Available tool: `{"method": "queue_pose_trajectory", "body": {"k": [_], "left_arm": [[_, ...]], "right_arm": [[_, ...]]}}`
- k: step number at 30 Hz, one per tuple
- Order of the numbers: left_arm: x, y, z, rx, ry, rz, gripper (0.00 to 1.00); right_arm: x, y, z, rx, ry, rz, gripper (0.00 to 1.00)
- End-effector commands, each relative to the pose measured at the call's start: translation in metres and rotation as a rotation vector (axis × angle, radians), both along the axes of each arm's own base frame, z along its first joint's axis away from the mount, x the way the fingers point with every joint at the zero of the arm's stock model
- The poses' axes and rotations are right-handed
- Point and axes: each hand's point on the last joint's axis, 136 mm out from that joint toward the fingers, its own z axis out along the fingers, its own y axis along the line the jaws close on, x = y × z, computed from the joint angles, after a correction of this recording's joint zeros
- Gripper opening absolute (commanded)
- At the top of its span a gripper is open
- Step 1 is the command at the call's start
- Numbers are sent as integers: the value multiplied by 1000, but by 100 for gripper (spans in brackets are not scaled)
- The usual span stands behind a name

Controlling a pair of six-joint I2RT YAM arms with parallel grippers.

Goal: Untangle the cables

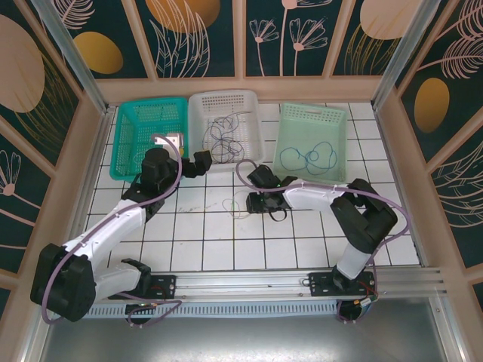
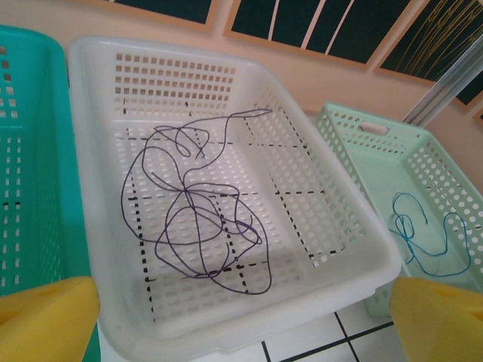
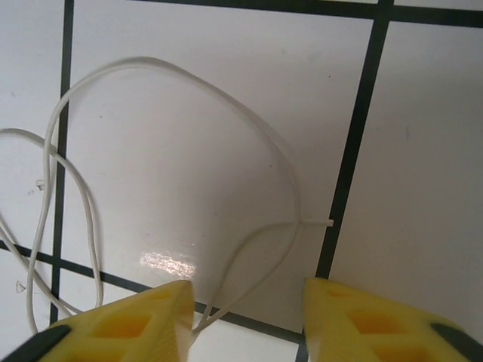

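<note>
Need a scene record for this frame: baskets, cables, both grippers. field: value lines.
teal basket: left of the row
white basket: middle, holds the tangled dark cable
pale green basket: right, holds the blue cable
white cable: loose on the tiled table
left gripper: open, at the white basket's near rim, holding nothing
right gripper: jaws apart, low over the table, white cable strands between them
</note>
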Motion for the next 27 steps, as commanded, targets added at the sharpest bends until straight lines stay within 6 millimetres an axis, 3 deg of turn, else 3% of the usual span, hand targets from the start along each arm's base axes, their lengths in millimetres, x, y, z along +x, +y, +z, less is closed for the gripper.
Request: {"method": "queue_pose_trajectory", "body": {"k": [1, 5, 8, 11, 15, 22, 27], "left_arm": [[-2, 1, 8, -32, -33, 15, 99], [-3, 3, 6, -26, -31, 18, 98], [-4, 4, 6, -22, -34, 23, 98], [-5, 4, 6, -22, -33, 20, 98], [-8, 1, 4, -28, -34, 0, 98], [-31, -34, -10, -45, -35, -234, 94], [-53, -59, -24, -80, -24, -384, 90]], "right_arm": [[0, 4, -7, -21, 20, 0, 33], [1, 8, -12, -43, 31, 13, 9], [1, 1, -11, -61, 18, -1, 0], [4, -3, 5, -48, -32, -25, 0], [11, -1, 47, 10, -145, -40, 0], [21, -3, 119, 94, -365, -54, 0], [19, -8, 146, 178, -467, -62, 0]]}}
